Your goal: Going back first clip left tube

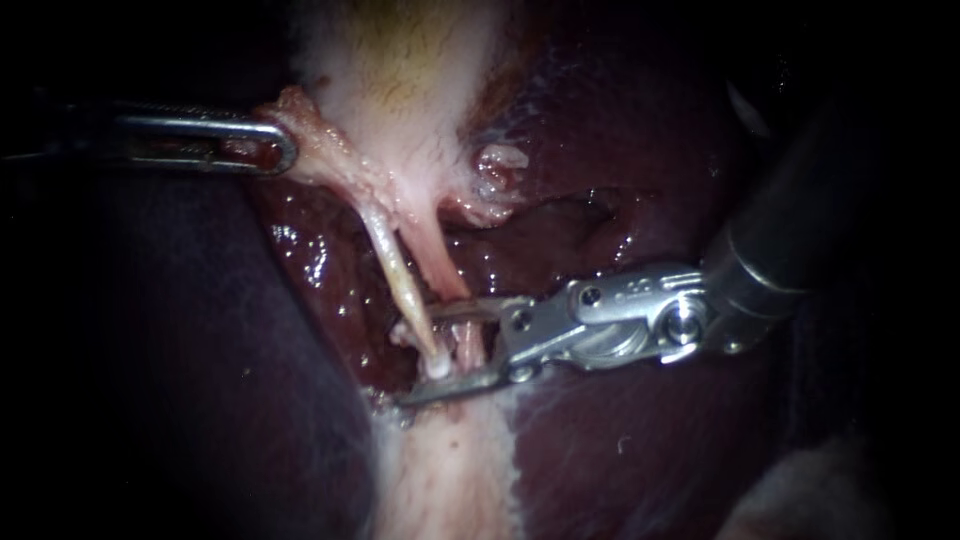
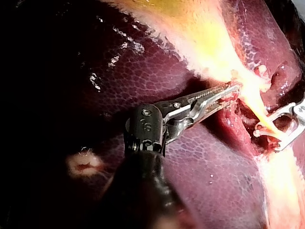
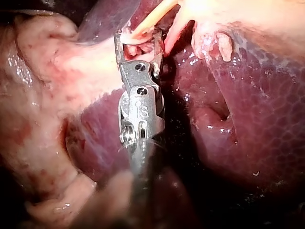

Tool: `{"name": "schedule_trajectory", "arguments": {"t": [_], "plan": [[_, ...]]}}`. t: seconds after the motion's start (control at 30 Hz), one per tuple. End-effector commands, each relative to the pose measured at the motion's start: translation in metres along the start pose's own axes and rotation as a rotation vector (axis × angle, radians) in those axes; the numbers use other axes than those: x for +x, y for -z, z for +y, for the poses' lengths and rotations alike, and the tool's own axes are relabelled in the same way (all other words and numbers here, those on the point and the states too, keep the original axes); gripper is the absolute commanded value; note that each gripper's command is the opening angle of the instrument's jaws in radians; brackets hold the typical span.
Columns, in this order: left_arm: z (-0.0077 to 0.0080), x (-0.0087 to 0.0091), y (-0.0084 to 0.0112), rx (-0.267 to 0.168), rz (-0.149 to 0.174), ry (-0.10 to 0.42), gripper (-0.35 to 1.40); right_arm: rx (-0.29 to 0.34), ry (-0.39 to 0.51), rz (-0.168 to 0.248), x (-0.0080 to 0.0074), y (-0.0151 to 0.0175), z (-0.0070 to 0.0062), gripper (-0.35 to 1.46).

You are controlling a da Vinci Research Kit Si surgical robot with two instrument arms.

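Tubes (image 1: 400, 270) pale, stringy, between parted right end effector (image 1: 422, 355), left instrument (image 1: 268, 146) clamped on gallbladder (image 1: 400, 80)

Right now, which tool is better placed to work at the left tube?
The right tool: it is open around the left tube. The left tool is away from it, shut on pale tissue.

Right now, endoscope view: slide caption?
Left instrument grips pale tissue; right instrument's open jaws straddle the tubes over the liver.

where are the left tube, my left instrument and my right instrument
left tube (image 1: 398, 275) endoscope view, mid-length
left instrument (image 1: 283, 152) endoscope view, jaw tips, shut on tissue (image 1: 315, 150)
right instrument (image 1: 420, 356) endoscope view, between open jaws
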Motion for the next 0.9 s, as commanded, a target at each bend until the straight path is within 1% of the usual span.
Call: {"name": "schedule_trajectory", "arguments": {"t": [0.03, 0.23, 0.4, 0.57, 0.67, 0.9], "plan": [[0.0000, 0.0000, 0.0000, -0.001, 0.000, 0.000, -0.35, -0.001, 0.002, 0.000, 0.0000, 0.0003, 0.0000, 0.50], [0.0000, -0.0001, 0.0000, -0.001, 0.000, -0.001, -0.35, 0.002, 0.014, 0.000, -0.0004, 0.0015, -0.0004, 0.50], [-0.0001, -0.0002, 0.0000, -0.001, 0.000, -0.001, -0.35, 0.000, 0.031, 0.001, -0.0005, 0.0032, -0.0007, 0.50], [-0.0001, -0.0002, 0.0000, -0.001, 0.000, -0.002, -0.35, -0.025, 0.046, 0.004, -0.0003, 0.0051, -0.0008, 0.50], [-0.0001, -0.0002, 0.0000, -0.001, 0.000, -0.002, -0.35, -0.028, 0.054, 0.004, -0.0001, 0.0063, -0.0008, 0.50], [-0.0001, -0.0002, 0.0000, -0.001, 0.000, -0.002, -0.35, -0.032, 0.095, 0.005, 0.0006, 0.0105, -0.0012, 0.50]]}}
